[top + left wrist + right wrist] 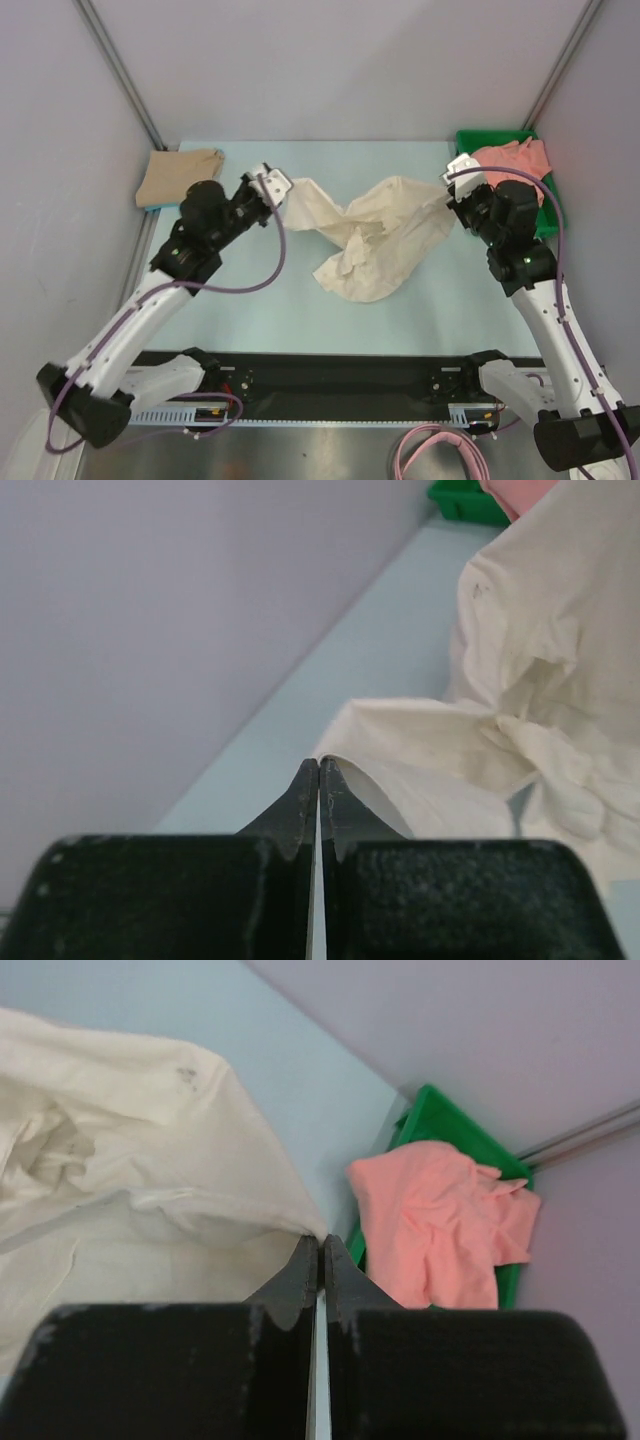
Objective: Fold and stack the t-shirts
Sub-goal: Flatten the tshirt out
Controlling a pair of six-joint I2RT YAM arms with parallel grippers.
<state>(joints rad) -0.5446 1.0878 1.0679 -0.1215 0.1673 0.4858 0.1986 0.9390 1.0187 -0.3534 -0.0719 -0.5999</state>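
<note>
From above, the cream shirt (pixel 370 235) lies crumpled mid-counter (pixel 250 310), strung between the left gripper (pixel 268 182) and the right gripper (pixel 462 168). The tan shirt (pixel 180 175) sits folded at the far left, and the pink shirt (pixel 515 158) lies in the green tray (pixel 492 137).

Left wrist: jaws together, pinching a cream edge.

Right wrist: jaws clamped on the opposite corner.

Spreading seems to be the step in hand. Next, the left gripper should let go of the cloth to take a new grip while the right keeps hold.
</note>
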